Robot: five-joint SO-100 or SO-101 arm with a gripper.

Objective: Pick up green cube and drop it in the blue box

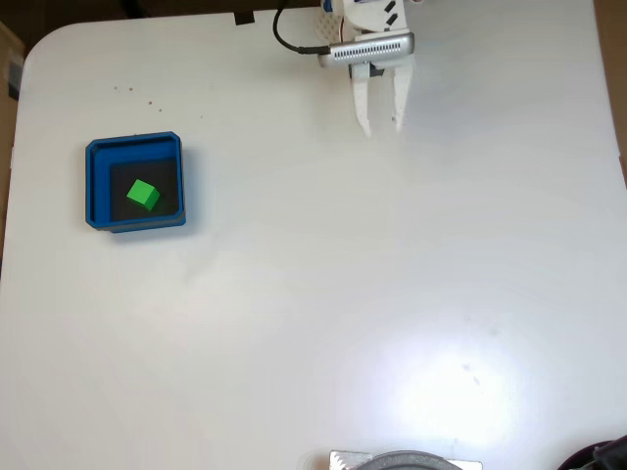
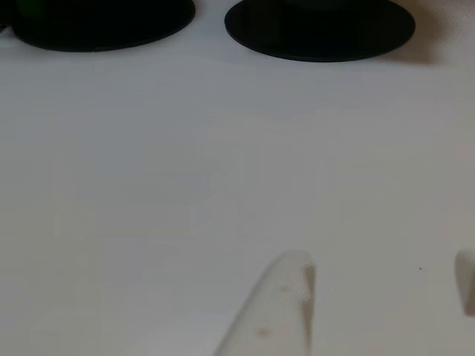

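Observation:
The green cube [image 1: 143, 195] lies on the dark floor inside the blue box [image 1: 95, 186], at the left of the table in the fixed view. My white gripper [image 1: 382, 128] hangs at the top centre, far to the right of the box, with its two fingers apart and nothing between them. In the other view one white finger [image 2: 278, 311] rises from the bottom edge and the second finger [image 2: 467, 285] shows at the right edge, with bare table between them.
The white table [image 1: 323, 294] has rounded corners and a bright glare patch at the lower right. A grey round object [image 1: 404, 460] sits at the bottom edge. Two black round bases [image 2: 319, 30] stand at the far side in the other view.

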